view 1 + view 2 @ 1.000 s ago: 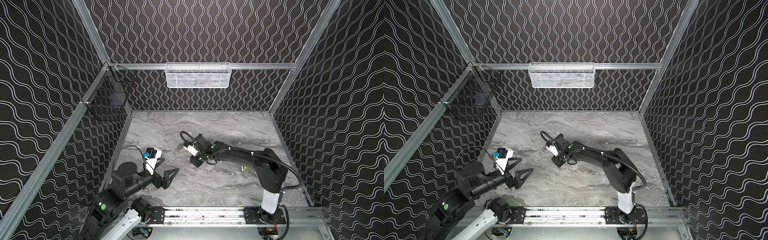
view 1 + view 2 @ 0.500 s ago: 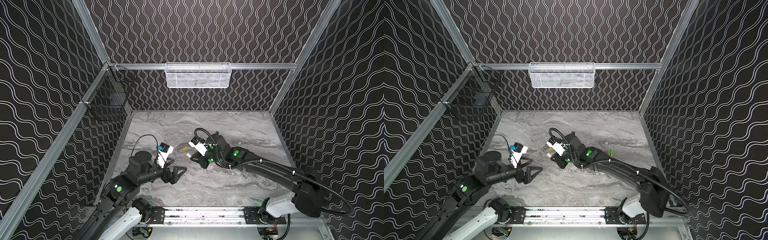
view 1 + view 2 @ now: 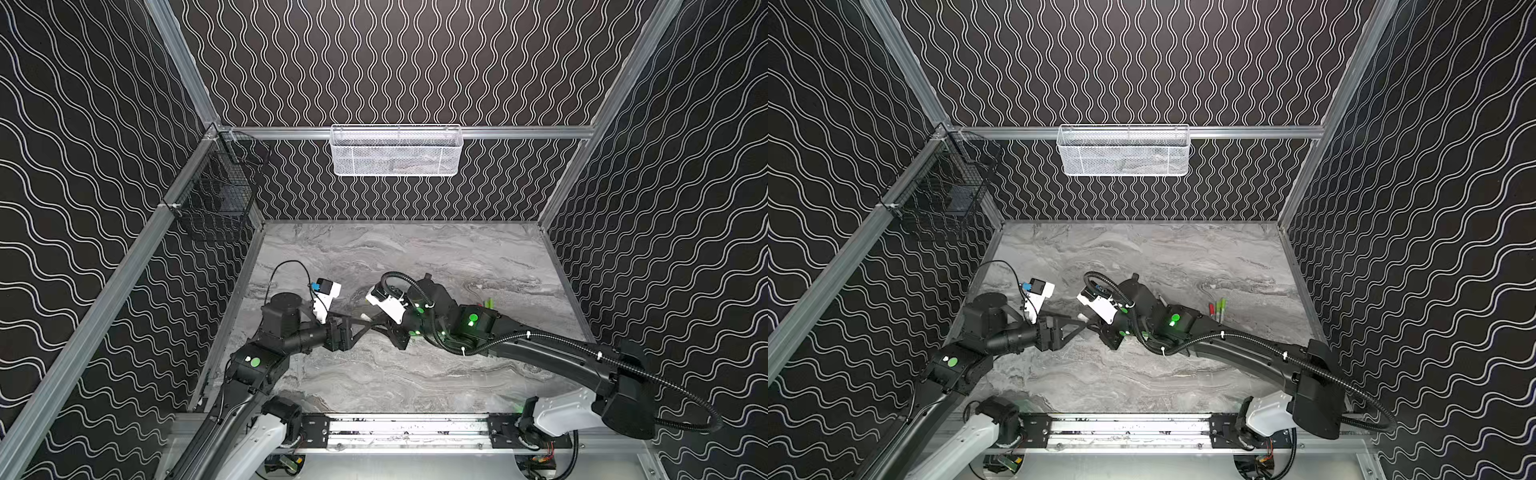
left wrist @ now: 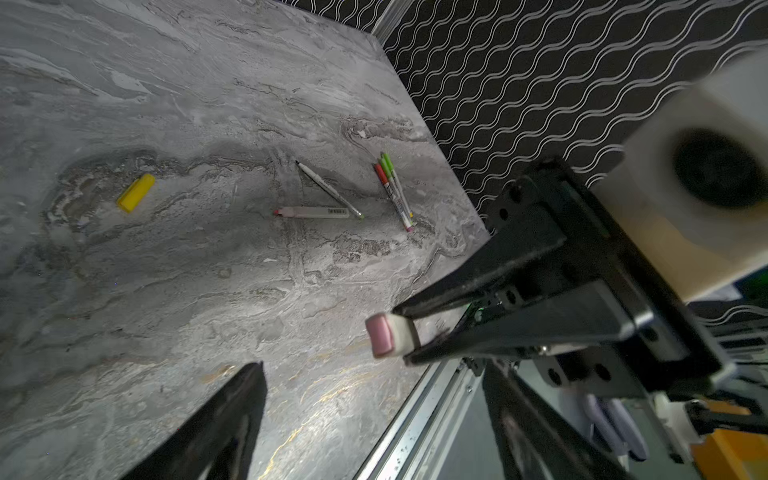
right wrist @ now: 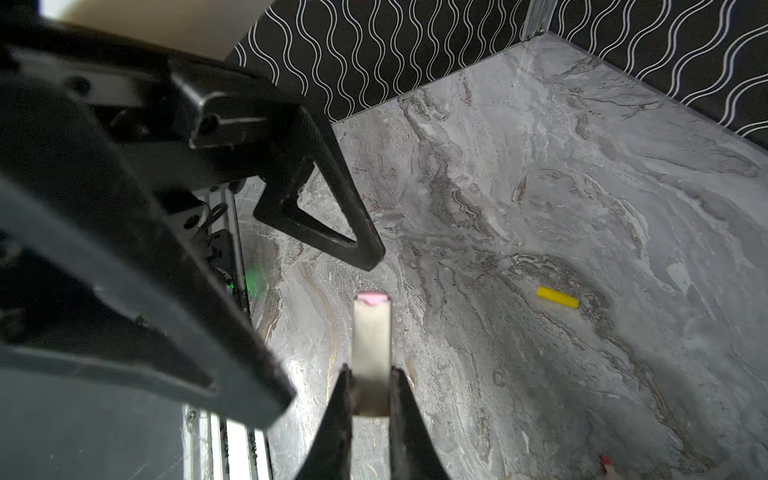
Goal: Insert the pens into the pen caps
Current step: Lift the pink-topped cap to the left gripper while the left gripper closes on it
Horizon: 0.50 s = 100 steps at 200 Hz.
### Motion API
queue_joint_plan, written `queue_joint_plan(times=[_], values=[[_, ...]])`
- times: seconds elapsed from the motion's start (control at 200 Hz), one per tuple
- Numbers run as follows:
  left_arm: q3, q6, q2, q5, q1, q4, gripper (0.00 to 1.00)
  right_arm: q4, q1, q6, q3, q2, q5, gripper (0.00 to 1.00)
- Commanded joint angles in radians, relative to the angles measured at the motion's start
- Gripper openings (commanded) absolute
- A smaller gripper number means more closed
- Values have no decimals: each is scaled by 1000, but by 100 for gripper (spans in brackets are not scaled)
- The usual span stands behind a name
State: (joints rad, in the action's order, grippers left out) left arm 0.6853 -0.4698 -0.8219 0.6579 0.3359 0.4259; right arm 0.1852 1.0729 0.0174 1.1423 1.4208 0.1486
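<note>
The pale, pink-ended cap (image 4: 388, 340) is pinched in the right gripper (image 5: 370, 370) above the marble table (image 4: 208, 291), and the left gripper (image 4: 374, 368) is spread wide around it. Only a short stub protrudes, so a skewed left grip could twist it loose and drop it. The loose pens (image 4: 316, 212) lie close together.

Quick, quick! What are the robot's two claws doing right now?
The left gripper is open, holding nothing.
The right gripper is shut on the pale cap with a pink end.
</note>
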Motion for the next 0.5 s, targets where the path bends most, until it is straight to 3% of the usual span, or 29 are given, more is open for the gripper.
queue_joint_plan(times=[0.0, 0.496], values=[[-33, -84, -2, 121, -26, -161, 83, -24, 16, -23, 24, 16, -69, 11], [-141, -217, 16, 188, -112, -364, 54, -11, 62, -61, 80, 73, -99, 11]])
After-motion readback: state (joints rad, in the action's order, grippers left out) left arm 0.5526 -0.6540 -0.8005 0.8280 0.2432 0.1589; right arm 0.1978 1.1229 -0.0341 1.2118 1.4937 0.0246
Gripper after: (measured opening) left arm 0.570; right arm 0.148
